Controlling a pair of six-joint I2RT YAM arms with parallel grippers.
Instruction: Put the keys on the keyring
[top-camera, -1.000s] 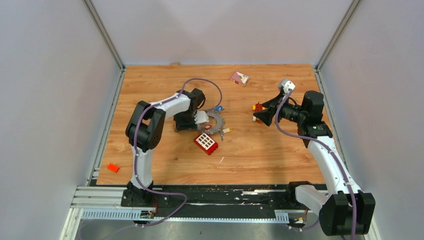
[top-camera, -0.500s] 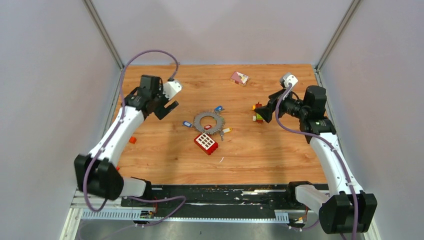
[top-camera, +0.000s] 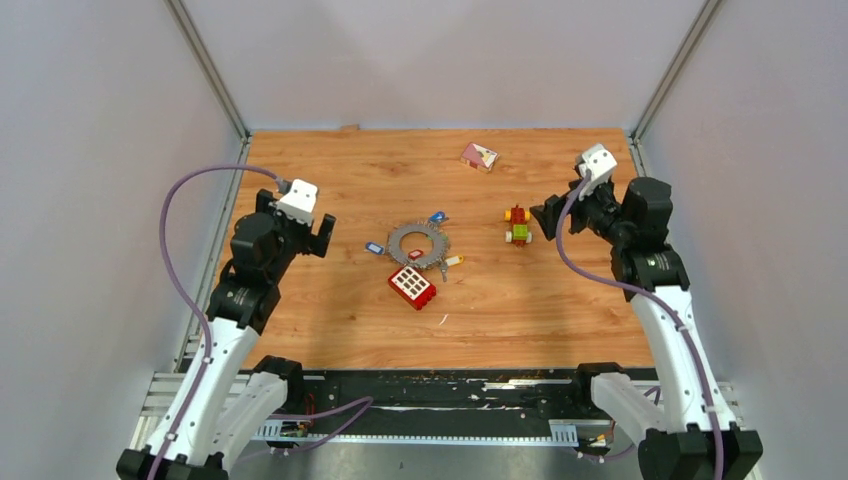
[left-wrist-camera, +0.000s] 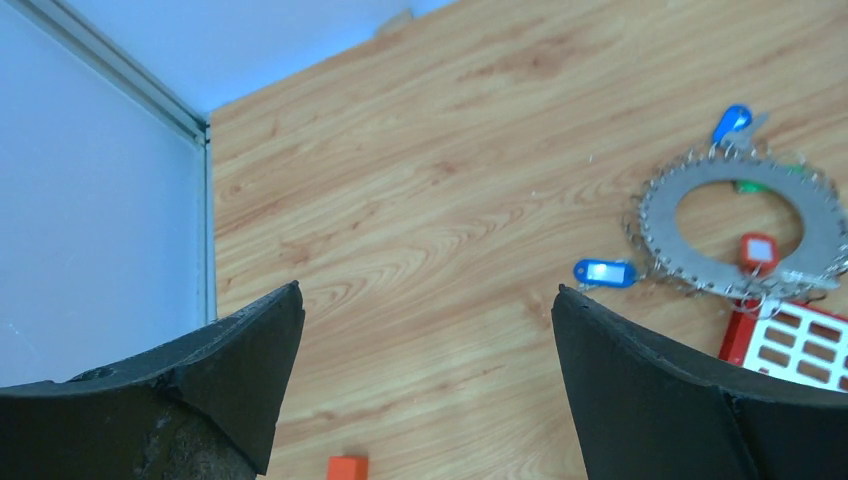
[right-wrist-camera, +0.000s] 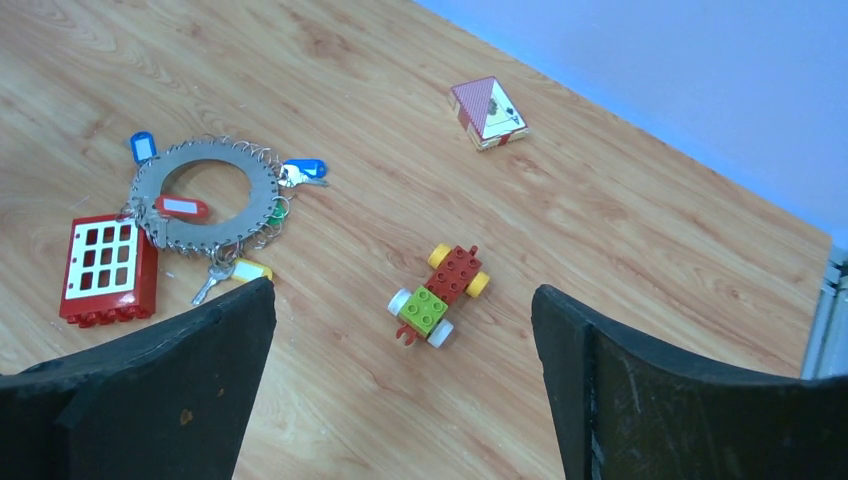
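The grey keyring (top-camera: 417, 244) lies flat at the table's middle, also in the left wrist view (left-wrist-camera: 740, 225) and the right wrist view (right-wrist-camera: 205, 195). Tiny keys cling round its rim: a blue tag (top-camera: 374, 247) at its left, another blue tag (top-camera: 437, 216) at the far side, a red tag (left-wrist-camera: 757, 250) on the ring, a yellow tag with a key (right-wrist-camera: 240, 270), a green tag (right-wrist-camera: 277, 212). My left gripper (top-camera: 310, 232) is open and empty, raised to the ring's left. My right gripper (top-camera: 545, 217) is open and empty, raised to the right of the toy blocks.
A red studded brick (top-camera: 412, 286) touches the ring's near side. A red-yellow-green block car (top-camera: 517, 226) stands right of the ring. A small pink card box (top-camera: 478, 155) lies at the back. A small orange block (left-wrist-camera: 347, 468) lies near the left edge.
The left arm swung away from the keyring to the left side and rose, letting go, then drew back toward its base. The right gripper backed off from the block car, which now stands free.
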